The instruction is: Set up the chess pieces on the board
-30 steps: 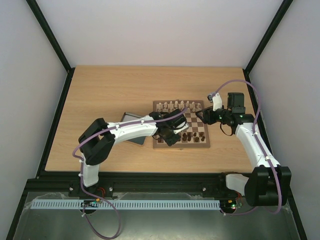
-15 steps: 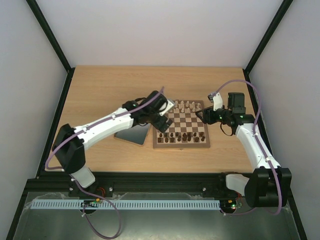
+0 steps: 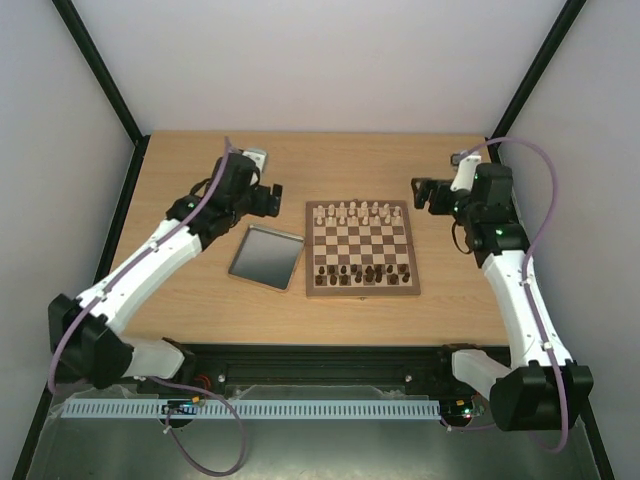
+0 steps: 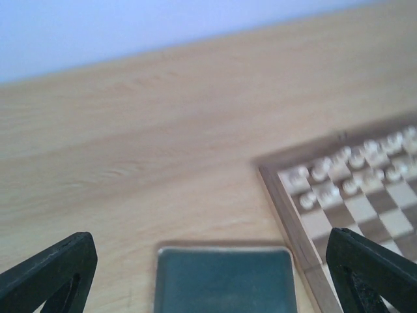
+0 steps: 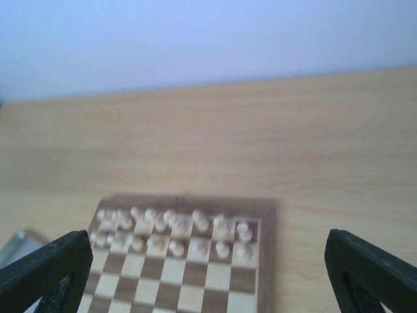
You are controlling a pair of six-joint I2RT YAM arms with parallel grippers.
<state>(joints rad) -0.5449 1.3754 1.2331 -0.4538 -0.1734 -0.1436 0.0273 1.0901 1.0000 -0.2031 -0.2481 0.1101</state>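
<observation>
The board (image 3: 362, 243) lies mid-table. The dark chess pieces (image 3: 362, 273) stand in two rows along its near edge, and cream pieces (image 3: 358, 212) fill the two far rows. My left gripper (image 3: 268, 196) hangs open and holds nothing, off the board's far-left side, behind the metal tray. In the left wrist view its fingers (image 4: 51, 274) frame the tray (image 4: 225, 280) and the board's corner (image 4: 281, 203). My right gripper (image 3: 424, 192) is open and holds nothing, just off the board's far-right corner. The right wrist view shows the cream rows (image 5: 172, 231) between its spread fingers (image 5: 373, 274).
A shiny metal tray (image 3: 265, 256) lies left of the board, with nothing in it. The black frame posts and white walls close in the table on the left, right and back. Both arm bases sit at the near edge.
My left arm has swung off the board's near-left corner, back past the tray to the far left, and its jaws have opened. My right gripper has pulled back from the board's edge.
</observation>
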